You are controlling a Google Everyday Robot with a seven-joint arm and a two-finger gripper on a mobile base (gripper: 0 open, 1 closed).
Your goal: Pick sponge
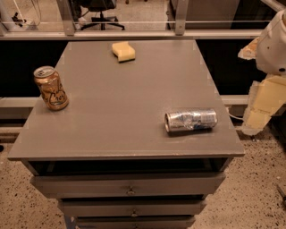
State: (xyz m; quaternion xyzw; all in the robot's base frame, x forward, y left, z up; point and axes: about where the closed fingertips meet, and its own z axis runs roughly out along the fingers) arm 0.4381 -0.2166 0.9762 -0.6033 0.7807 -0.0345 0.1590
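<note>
Ops: Bench status?

Eng: Grey bench (116, 103) fills most of your view. Drawers (129, 184) are stacked under its near edge, with speckled floor (259, 201) around it. Behind the far edge you've got a rail and an office chair (100, 11).

Ops: Where's the sponge?

Eng: The sponge (123, 51) lies flat on the bench top, close to the far edge and about mid-width. It's pale yellow with a wavy notched side.

Ops: Anything else up there?

Eng: Two cans. The gold can (50, 88) stands near the left edge of your view. The silver can (191, 120) lies on its side toward the near right corner, with one end facing left. Both are well apart from the sponge and from each other.

Ops: And the tool?

Eng: The tool (261, 109) is off the bench, out past its right edge, hanging over the floor. In your view it sits just right of the silver can. The white arm housing (273, 44) is above it at the upper right. I can't tell whether the tool is wide or narrow. It's well apart from the sponge.
</note>
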